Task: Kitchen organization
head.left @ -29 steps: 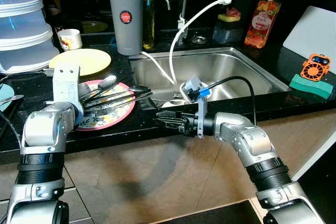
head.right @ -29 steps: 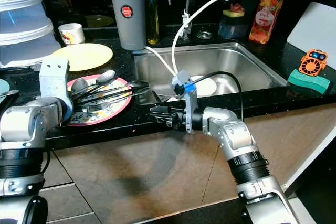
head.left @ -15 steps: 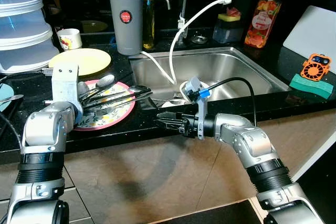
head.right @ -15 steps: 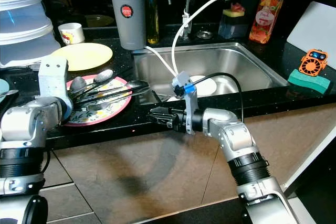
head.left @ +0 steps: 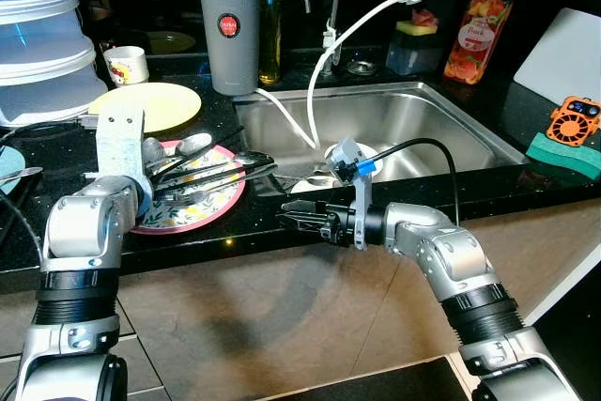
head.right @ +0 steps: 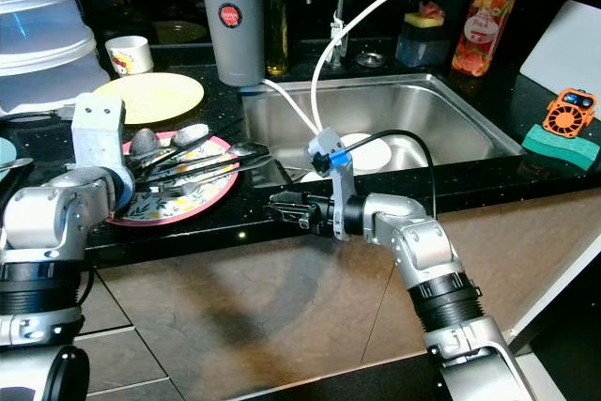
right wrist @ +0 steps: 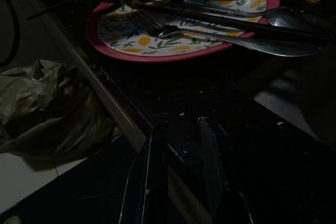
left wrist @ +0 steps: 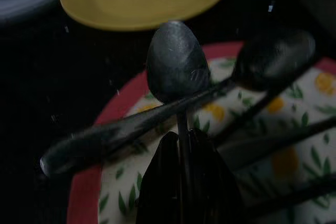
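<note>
The left gripper (left wrist: pixel 181 182) pinches a spoon (left wrist: pixel 176 66) by its handle over the red-rimmed plate (head.left: pixel 218 211) on the counter's left. The right gripper (head.left: pixel 293 218) hovers at the counter's near edge, fingers slightly parted.

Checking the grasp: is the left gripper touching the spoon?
Touching. The left wrist view shows the left gripper closed on the spoon handle.

My rig's arms are brushed silver with ribbed black joint bands, each ending in two long black fingers. The right gripper (head.left: pixel 289 217) has a black cable looping off its wrist, plus a grey camera bracket with a blue clip
</note>
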Available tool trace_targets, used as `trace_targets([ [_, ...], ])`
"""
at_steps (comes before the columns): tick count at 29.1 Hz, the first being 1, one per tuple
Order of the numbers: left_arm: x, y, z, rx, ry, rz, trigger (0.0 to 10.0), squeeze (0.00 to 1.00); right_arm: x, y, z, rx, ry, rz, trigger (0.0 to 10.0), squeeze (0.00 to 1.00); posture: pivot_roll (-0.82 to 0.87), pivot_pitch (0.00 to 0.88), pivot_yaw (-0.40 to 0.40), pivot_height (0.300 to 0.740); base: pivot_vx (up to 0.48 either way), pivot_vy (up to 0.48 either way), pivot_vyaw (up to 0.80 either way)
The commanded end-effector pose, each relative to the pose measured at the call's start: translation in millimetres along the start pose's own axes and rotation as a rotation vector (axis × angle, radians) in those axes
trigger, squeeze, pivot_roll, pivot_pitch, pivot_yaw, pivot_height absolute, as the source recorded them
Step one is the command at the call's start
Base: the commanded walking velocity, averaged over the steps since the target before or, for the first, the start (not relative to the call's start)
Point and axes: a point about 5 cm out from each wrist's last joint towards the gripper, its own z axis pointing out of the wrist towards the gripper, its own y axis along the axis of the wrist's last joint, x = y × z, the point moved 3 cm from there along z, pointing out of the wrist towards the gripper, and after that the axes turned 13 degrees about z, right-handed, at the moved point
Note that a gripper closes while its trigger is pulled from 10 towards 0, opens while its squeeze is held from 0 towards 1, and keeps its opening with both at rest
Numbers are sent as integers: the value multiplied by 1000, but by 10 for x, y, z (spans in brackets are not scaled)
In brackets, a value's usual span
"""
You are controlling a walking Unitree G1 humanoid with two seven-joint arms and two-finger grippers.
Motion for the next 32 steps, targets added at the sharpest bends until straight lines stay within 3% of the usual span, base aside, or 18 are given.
trace_targets([
  [1,21,128,-31,-66,24,35,0,0,30,16,-3,18,5,-26,10000,0,21,43,-27,740,0,0,0],
  [5,11,178,-83,-119,29,136,0,0,43,7,-8,24,13,-29,10000,0,20,33,-27,740,0,0,0],
  [13,137,184,-109,-133,124,173,0,0,58,3,-6,28,21,-31,10000,0,19,30,-26,740,0,0,0],
  [17,312,235,-135,-159,226,172,0,0,69,-1,-2,30,27,-32,10000,0,18,29,-29,740,0,0,0],
  [18,518,316,-188,-211,346,150,0,0,79,-7,5,32,32,-32,10000,0,19,31,-32,740,0,0,0],
  [21,625,382,-232,-257,410,148,0,0,87,-11,10,35,36,-32,10000,0,20,32,-33,740,0,0,0],
  [32,638,550,-285,-374,442,172,0,0,99,14,25,24,37,-39,10000,0,19,35,-32,740,0,0,0],
])
